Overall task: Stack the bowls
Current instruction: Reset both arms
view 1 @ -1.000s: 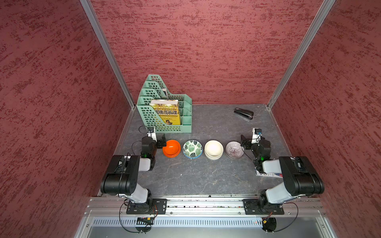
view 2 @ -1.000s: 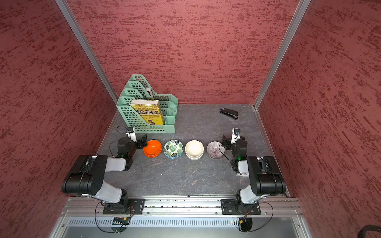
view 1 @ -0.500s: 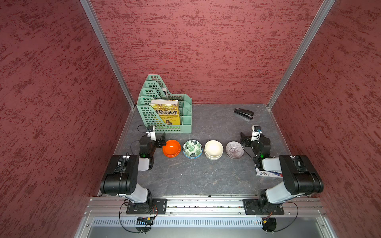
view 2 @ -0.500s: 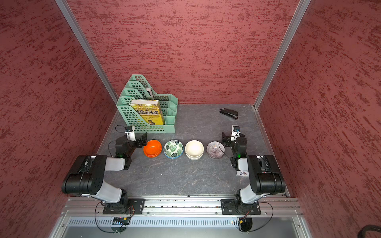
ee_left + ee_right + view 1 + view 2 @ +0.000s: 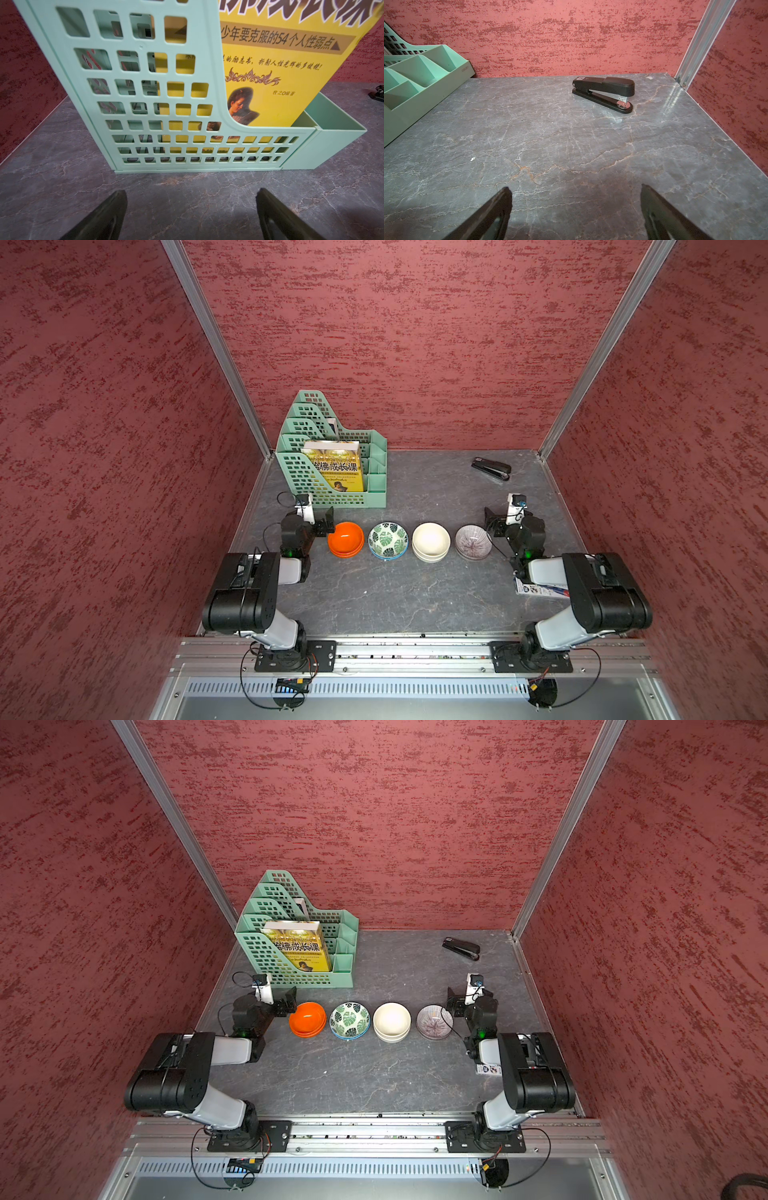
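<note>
Four bowls stand in a row on the grey table in both top views: orange bowl [image 5: 345, 539], leaf-patterned bowl [image 5: 388, 540], cream bowl [image 5: 431, 541] and pink-grey lined bowl [image 5: 473, 541]. The orange, leaf and cream ones each show a second rim beneath them. My left gripper [image 5: 312, 519] [image 5: 191, 199] hovers just left of the orange bowl, open and empty, facing the rack. To the right of the pink-grey bowl my right gripper [image 5: 511, 517] [image 5: 575, 197] is open over bare table. Neither wrist view shows a bowl.
A green file rack [image 5: 332, 464] [image 5: 166, 104] holding a yellow book [image 5: 336, 466] stands at the back left, close in front of the left gripper. A black stapler [image 5: 491, 468] [image 5: 604, 93] lies at the back right. A small printed box [image 5: 536, 589] lies beside the right arm.
Both grippers have shifted only slightly; the left one drew a little away from the orange bowl. The bowls have not moved and both grippers stay open.
</note>
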